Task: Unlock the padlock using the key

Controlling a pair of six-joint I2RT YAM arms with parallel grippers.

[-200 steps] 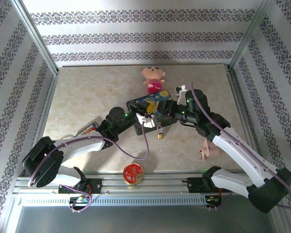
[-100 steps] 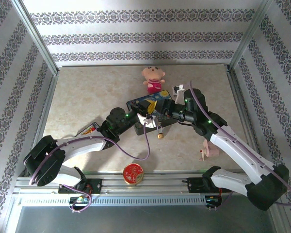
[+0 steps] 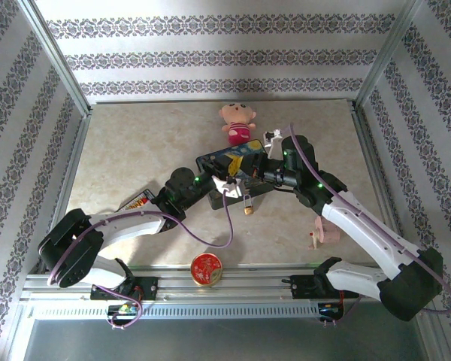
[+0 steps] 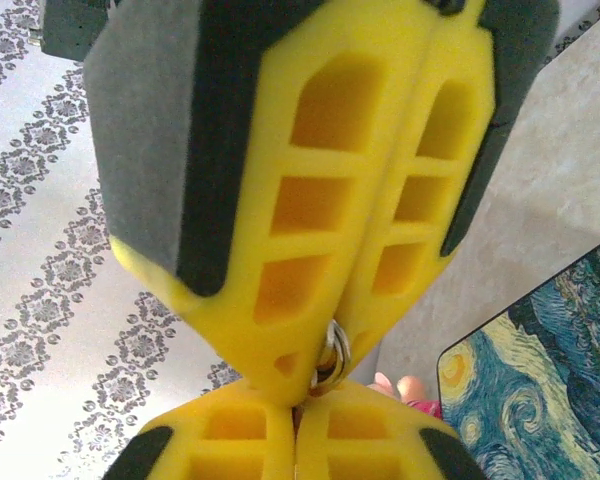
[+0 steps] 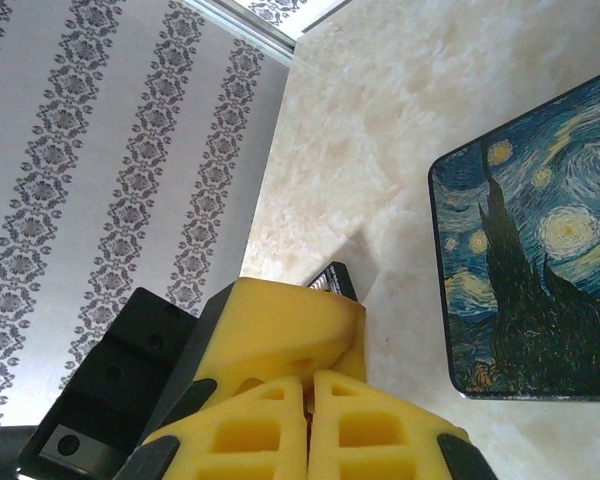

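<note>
Judging by its looks, we expect the padlock (image 3: 247, 204) to be light, rigid and rather slippery: a tiny brass-gold body on a thin silvery shackle, all smooth metal. It should not break, but it could easily twist or skate away under a push. We would pinch the body across its flat sides, leaving the keyhole end free. Held by the shackle it would probably swing when a key presses in. In the top view it lies on the table just at the near edge of the blue tin box (image 3: 224, 159), a little nearer than both grippers. We cannot tell whether it touches the box. The left gripper (image 4: 296, 420) has its yellow fingers pressed together, and so has the right gripper (image 5: 308, 385). The two meet tip to tip over the box. A small silvery ring (image 4: 331, 352) sits right where the tips meet. We cannot tell which pair holds it, nor whether it belongs to a key, and we cannot make out a key. Counting, we find one padlock, one blue tin box, one doll (image 3: 238, 122), one round red tin (image 3: 206, 269), one small pink object (image 3: 320, 235) and one red-and-white packet (image 3: 138, 200).
</note>
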